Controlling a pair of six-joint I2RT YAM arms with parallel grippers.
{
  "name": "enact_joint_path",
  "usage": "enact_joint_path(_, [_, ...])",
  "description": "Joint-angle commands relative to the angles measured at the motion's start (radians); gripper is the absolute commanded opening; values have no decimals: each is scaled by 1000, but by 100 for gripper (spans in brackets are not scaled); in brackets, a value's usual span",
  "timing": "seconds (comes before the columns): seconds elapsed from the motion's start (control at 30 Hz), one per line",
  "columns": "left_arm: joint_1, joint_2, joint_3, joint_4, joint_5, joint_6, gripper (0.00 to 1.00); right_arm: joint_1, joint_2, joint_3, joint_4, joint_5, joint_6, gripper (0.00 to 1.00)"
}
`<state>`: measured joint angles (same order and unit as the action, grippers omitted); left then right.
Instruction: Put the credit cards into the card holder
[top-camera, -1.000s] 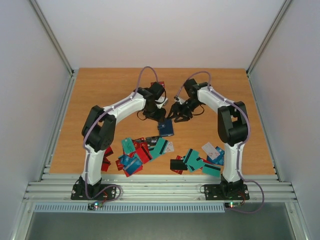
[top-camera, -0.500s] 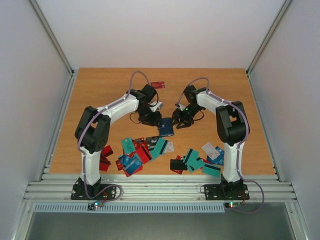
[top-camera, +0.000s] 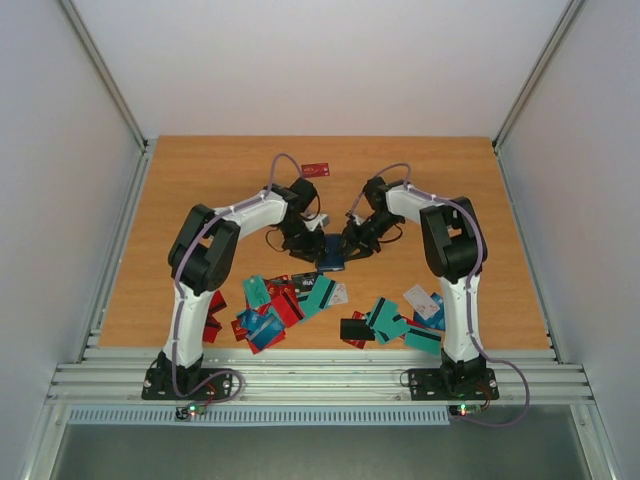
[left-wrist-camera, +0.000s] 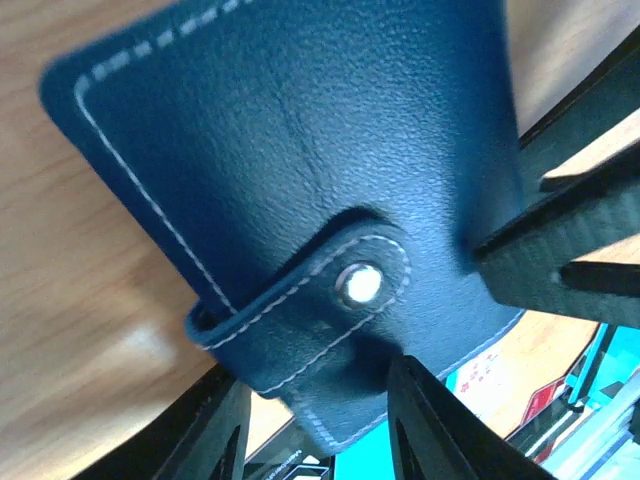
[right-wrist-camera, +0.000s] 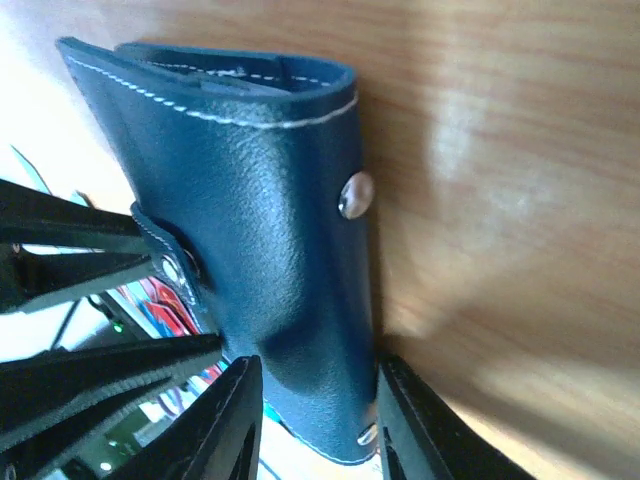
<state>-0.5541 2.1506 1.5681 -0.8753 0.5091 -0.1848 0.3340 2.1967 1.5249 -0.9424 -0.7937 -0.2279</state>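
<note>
The card holder (top-camera: 331, 258) is a dark navy case, folded, with a snap strap, lying mid-table between both grippers. In the left wrist view the card holder (left-wrist-camera: 300, 150) fills the frame. My left gripper (left-wrist-camera: 315, 378) straddles its strap corner, and bare wood shows beside one finger. My right gripper (right-wrist-camera: 318, 365) has both fingers against the sides of the card holder (right-wrist-camera: 270, 220) at its near end. From above, the left gripper (top-camera: 312, 243) and the right gripper (top-camera: 351, 243) meet over it. Credit cards (top-camera: 290, 300) lie scattered nearer the bases.
More cards (top-camera: 400, 320) lie by the right arm's base, with a black one (top-camera: 356, 329). Red cards (top-camera: 212, 320) sit by the left arm. A lone red card (top-camera: 316, 169) lies at the back. The wooden table (top-camera: 200, 200) has rails on both sides.
Both grippers have come down and inward onto the card holder, and their jaws have narrowed. The left arm shifted, uncovering the red card at the back.
</note>
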Motion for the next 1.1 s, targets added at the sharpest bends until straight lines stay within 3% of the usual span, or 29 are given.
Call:
enact_joint_path(0.0, [12,47,46,37,30,-9,40,7,63,42,36,-32,36,30])
enact_joint_path(0.1, [20,59,69,50,24,-21,39,7,92,74,43,-45,65,24])
enact_joint_path(0.27, [55,75,116,72,-6,-51,39,7,153,180,29,-60,107,22])
enact_joint_path(0.57, [137,112,237,32,-54,-55,56,5,307,468,-41,-63,180,22])
enact_joint_path(0.67, [150,89,236,29,-54,-53,64,5,317,518,-60,-57,176,26])
enact_joint_path(0.8, [165,32,228,13,-80,-51,73,4,292,543,-63,-48,167,38])
enact_joint_path(0.97, [181,-67,209,-11,-137,-36,97,3,220,562,-71,-20,153,53])
enact_joint_path(1.07, [190,-129,199,-24,-174,-25,99,3,165,569,-91,15,134,60])
